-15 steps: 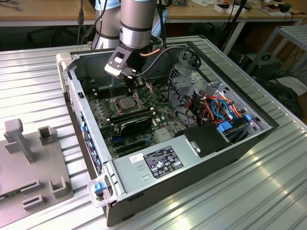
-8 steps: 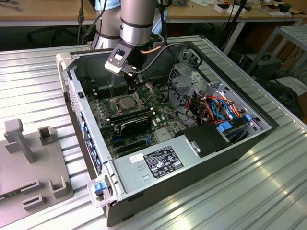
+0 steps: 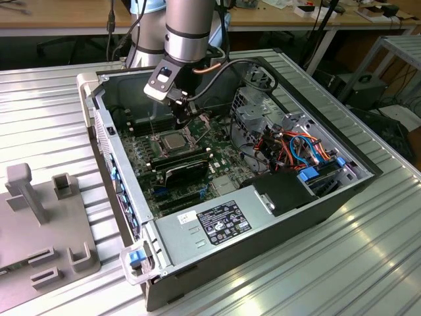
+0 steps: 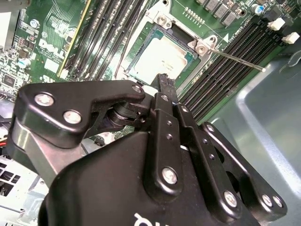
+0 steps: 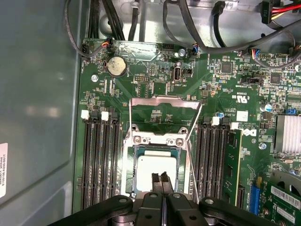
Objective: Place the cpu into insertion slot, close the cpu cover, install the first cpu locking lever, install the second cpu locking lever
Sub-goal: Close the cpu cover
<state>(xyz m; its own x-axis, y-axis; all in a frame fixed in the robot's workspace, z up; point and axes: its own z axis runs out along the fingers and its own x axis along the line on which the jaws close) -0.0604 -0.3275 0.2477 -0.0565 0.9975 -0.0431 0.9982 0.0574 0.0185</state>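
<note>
cpu [image 5: 156,169] seated in insertion slot [image 5: 129,162], lower centre of first wrist view, hand [image 5: 161,175] pinched shut, empty, over it; cpu cover [image 5: 164,100] open at centre; cover-closing judged current, needing a push on its free edge.

Bright, even light from overhead fills the exterior view, laying a pale sheen along the ribbed metal table [image 3: 368,263] while the arm [image 3: 187,26] casts a soft shadow into the darker inside of the computer case [image 3: 125,85]. In the first wrist view the case wall [image 5: 37,94] carries a broad hazy reflection. In the second wrist view the chip [image 4: 162,59] glares almost white, and the black gripper [image 4: 163,81] catches sharp highlights on its edges and screw heads.
</note>
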